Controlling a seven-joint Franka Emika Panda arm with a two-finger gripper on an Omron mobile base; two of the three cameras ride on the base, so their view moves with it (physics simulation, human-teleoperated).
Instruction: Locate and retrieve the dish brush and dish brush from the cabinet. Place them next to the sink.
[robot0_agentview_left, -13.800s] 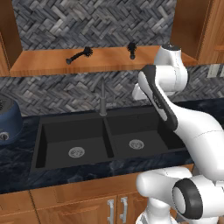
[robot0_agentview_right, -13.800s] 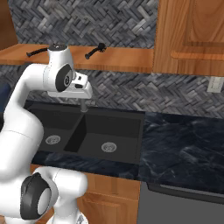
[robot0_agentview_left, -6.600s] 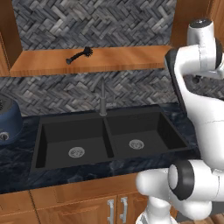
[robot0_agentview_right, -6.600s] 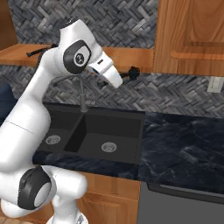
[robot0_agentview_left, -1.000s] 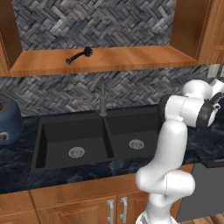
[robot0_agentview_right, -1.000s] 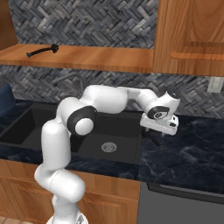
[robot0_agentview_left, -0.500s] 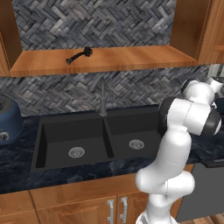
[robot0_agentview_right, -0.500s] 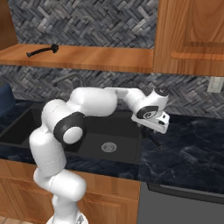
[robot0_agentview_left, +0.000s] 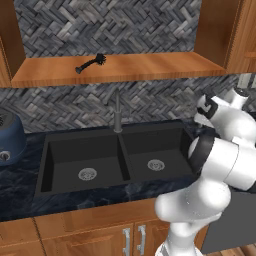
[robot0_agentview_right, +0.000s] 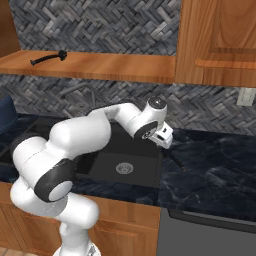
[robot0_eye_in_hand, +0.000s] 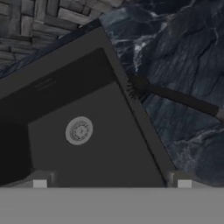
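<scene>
place: kitchen | signs: black sink (robot0_agentview_left: 100, 160), wood cabinet (robot0_agentview_left: 120, 67), marble counter (robot0_agentview_right: 215, 175)

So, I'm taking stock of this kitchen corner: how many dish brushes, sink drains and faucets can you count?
Black dish brushes: 2, the curved brush on the orange-brown wooden cabinet shelf and the straight brush on the dark marble counter
Round silver drains: 2
Slim dark grey faucet: 1
Total: 5

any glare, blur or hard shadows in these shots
Left base view: even, flat light, the dish brush on the cabinet shelf sharp. Hand view: soft and blurry, the second dish brush beside the sink smeared at the edges. No glare anywhere.
</scene>
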